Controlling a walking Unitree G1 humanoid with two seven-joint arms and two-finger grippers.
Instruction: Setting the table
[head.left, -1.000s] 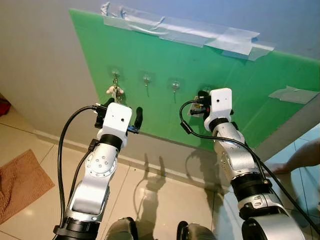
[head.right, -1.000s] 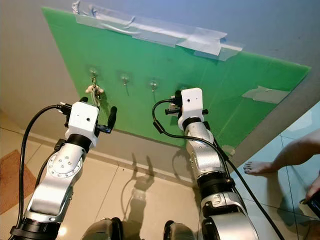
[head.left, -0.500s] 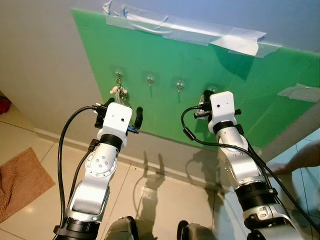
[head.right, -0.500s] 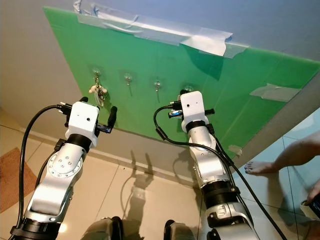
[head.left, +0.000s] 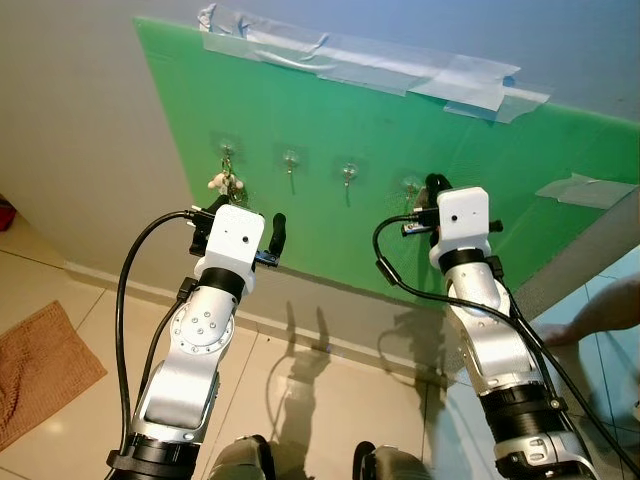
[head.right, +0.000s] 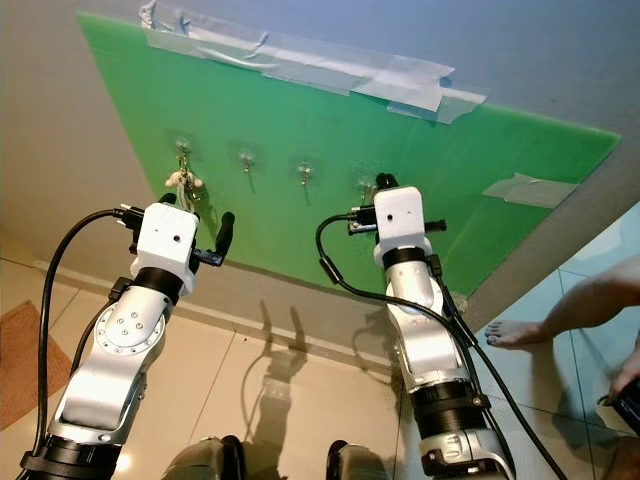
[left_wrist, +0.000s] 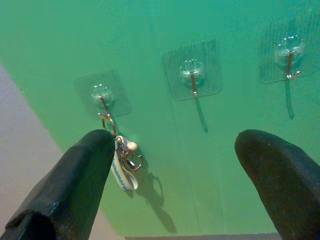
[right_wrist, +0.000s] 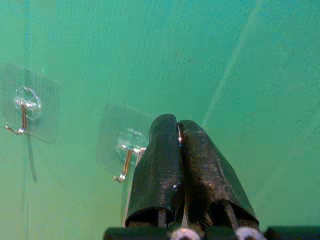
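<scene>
Left gripper (left_wrist: 172, 175) spread before the keyring (left_wrist: 124, 160) (leftmost hook) on the taped green board (head.left: 480, 210); right gripper (right_wrist: 179, 145) pressed together beside the rightmost clear adhesive hook (right_wrist: 124, 162).

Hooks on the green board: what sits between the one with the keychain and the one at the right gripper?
Between the keychain hook and the hook beside the right gripper, two bare hooks show in the left eye view.

Matt green board (head.left: 400, 150), clear plastic hooks (left_wrist: 192, 70)
</scene>
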